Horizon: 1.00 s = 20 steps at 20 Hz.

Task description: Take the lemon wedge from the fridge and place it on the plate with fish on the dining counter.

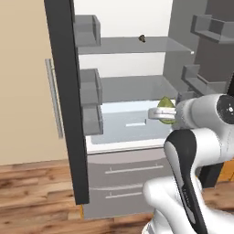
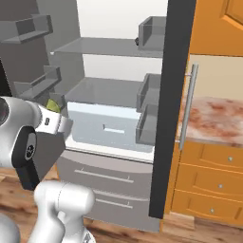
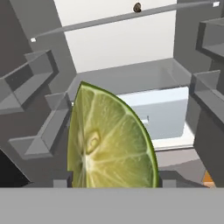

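Note:
The lemon wedge is a yellow-green slice with a dark green rind, held between my fingertips and looming large in the hand view. My gripper is shut on the lemon wedge, in the air just before the open fridge, level with its lower shelf. From the right base view, the lemon wedge sticks up from the gripper at the left of the fridge. The plate with fish is out of view.
A small dark lump lies on the fridge's upper glass shelf. Both doors stand open with bins on them. Two grey drawers close the bottom. A mottled reddish countertop on orange cabinets lies right of the fridge.

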{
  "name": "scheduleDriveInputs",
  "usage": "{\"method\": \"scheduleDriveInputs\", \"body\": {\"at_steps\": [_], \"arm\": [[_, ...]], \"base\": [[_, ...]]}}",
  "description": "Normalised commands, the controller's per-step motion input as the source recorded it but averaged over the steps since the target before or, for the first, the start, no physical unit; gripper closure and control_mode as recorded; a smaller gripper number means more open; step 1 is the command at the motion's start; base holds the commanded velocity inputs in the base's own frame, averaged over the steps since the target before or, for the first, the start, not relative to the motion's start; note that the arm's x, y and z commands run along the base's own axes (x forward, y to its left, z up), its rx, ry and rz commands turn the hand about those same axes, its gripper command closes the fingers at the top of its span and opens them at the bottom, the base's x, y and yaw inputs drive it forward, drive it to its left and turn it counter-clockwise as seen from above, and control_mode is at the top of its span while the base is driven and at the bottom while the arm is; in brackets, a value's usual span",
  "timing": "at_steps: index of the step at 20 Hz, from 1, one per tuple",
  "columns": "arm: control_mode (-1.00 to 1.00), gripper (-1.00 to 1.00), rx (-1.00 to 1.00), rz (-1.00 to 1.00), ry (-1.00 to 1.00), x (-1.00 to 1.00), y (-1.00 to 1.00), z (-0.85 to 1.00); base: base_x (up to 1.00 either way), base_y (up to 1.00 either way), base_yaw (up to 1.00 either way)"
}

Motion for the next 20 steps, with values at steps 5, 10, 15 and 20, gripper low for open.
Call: {"method": "scheduleDriveInputs", "body": {"at_steps": [5, 10, 15, 20], "arm": [[1.00, 1.00, 0.00, 0.00, 0.00, 0.00, 0.00, 0.00], [1.00, 1.00, 0.00, 0.00, 0.00, 0.00, 0.00, 0.00], [1.00, 1.00, 0.00, 0.00, 0.00, 0.00, 0.00, 0.00], [1.00, 1.00, 0.00, 0.00, 0.00, 0.00, 0.00, 0.00]], "base": [[-1.00, 0.00, 0.47], [-1.00, 0.01, 0.40], [-1.00, 0.00, 0.44], [-1.00, 0.00, 0.38]]}}
